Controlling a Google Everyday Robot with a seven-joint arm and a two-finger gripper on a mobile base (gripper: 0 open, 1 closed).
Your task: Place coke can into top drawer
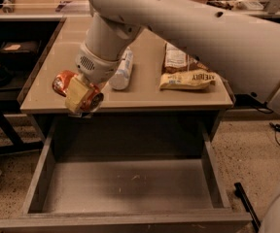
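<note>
Nearest, the top drawer (125,186) stands pulled out and fills the picture from 4 round to 8 o'clock. It is wide and shallow, with low grey-brown walls and a flat, scuffed grey bottom that has nothing lying on it. On the speckled floor at its 3 o'clock side lies a thin black bar (247,204).

Next comes the front edge of the worktop (145,93). At its 9 o'clock end the pincer (82,98) hangs on the big pale arm, clamped on the coke can (61,83). One yellowish finger (76,93) crosses the can's middle. The can lies tilted on its side, red-orange, with a shiny rounded end towards 10 o'clock and the other end poking out towards 4 o'clock. It sits right at the worktop's front rim, above the drawer's back left corner; whether it touches the worktop cannot be told.

Further back, at 1 o'clock from the can, a white bottle (122,71) lies on its side beside the arm. Well apart towards 3 o'clock lies a brown and tan snack bag (187,79).
</note>
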